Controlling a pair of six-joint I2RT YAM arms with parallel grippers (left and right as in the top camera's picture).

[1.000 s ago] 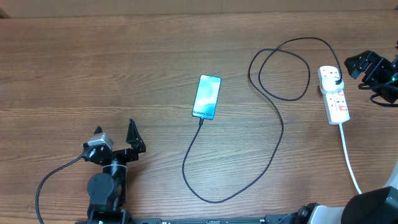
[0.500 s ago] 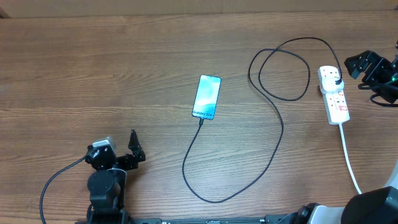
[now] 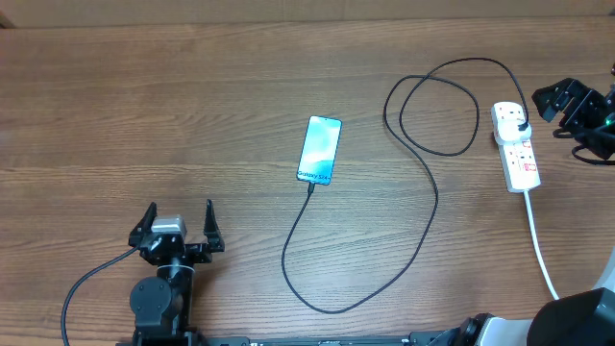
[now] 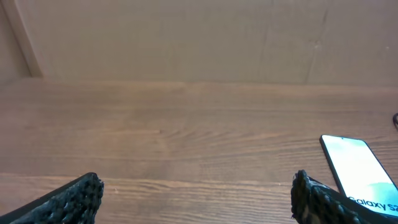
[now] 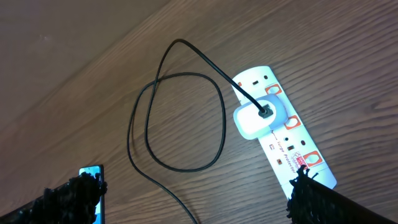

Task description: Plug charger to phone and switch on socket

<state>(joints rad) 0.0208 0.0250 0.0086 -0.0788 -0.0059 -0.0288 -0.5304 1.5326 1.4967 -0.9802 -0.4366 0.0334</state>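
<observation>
The phone (image 3: 320, 149) lies in the middle of the table with its light-blue screen lit; it also shows in the left wrist view (image 4: 360, 171) and the right wrist view (image 5: 92, 172). The black charger cable (image 3: 423, 207) runs from the phone's near end in a long loop to a white adapter (image 5: 254, 121) plugged into the socket (image 3: 516, 146), a white power strip at the right (image 5: 286, 140). My left gripper (image 3: 179, 219) is open and empty at the front left, well left of the phone. My right gripper (image 3: 555, 98) is open and empty, just right of the socket's far end.
The socket's thick white cord (image 3: 539, 245) runs toward the front right edge. A tan wall (image 4: 186, 37) stands behind the table's far edge. The left arm's black lead (image 3: 82, 288) curves at the front left.
My left gripper has drawn back toward the front edge and turned to face straight ahead, jaws spread wide. The right arm, phone, cable and socket have not moved.
</observation>
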